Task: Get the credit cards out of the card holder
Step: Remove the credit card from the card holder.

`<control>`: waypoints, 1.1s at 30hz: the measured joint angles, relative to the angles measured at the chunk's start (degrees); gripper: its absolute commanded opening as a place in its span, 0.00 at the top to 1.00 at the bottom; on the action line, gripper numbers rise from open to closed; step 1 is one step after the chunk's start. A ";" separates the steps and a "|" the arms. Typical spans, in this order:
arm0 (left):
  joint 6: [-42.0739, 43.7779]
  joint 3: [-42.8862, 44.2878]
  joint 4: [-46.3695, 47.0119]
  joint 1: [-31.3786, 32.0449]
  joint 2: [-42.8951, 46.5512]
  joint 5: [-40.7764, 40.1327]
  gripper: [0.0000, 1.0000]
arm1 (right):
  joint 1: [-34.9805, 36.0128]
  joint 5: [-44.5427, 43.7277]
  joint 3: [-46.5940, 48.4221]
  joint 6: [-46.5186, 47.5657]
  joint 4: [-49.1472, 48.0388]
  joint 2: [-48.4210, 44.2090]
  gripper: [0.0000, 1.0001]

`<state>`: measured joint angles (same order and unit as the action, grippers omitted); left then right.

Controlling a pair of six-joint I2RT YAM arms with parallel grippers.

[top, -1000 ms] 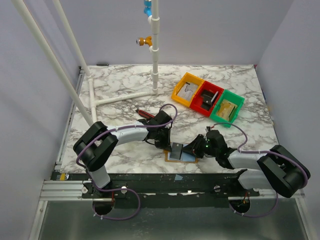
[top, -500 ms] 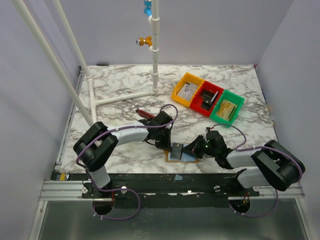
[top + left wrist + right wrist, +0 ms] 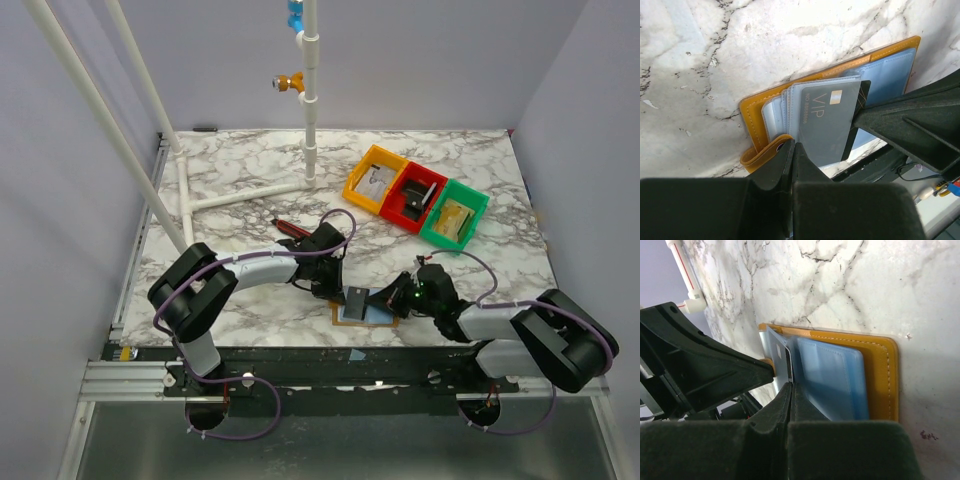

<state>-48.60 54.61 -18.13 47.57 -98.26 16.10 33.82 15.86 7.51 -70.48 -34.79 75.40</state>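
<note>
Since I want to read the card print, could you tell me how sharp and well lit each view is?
Left wrist: the VIP card is sharp and legible; the left gripper is a dark, soft foreground mass. Right wrist: the card holder is crisp, the card nearly edge-on, no print readable. Top external: even light, soft shadows, card holder too small for text.

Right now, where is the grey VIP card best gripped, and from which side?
I'd pinch the VIP card by its free edge, coming from the right arm's side. That edge juts past the card holder's clear sleeves, while the opposite end is tucked in.
</note>
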 measured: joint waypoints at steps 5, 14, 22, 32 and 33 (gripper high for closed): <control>-0.37 -0.33 0.35 -0.70 0.02 0.52 1.00 | -0.57 -0.02 -0.04 0.70 1.42 -1.64 0.99; -0.50 -0.57 0.57 -1.18 0.00 0.85 1.00 | -2.69 -0.04 -0.44 3.17 5.01 -4.79 0.99; -0.44 -0.74 0.66 -1.46 0.02 0.85 1.00 | -4.33 -0.07 -0.94 5.42 10.21 -10.60 0.99; 0.07 -0.72 -0.28 -1.46 0.44 0.28 1.00 | -4.59 -0.83 1.03 8.26 19.23 -17.03 0.99; 0.17 -0.72 -0.46 -1.46 0.52 0.20 1.00 | -4.59 -1.01 1.09 8.61 20.17 -17.55 0.99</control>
<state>-48.42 53.89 -18.59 46.11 -97.73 16.29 29.23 14.85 8.60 -61.87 -14.61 57.84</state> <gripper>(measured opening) 0.008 0.007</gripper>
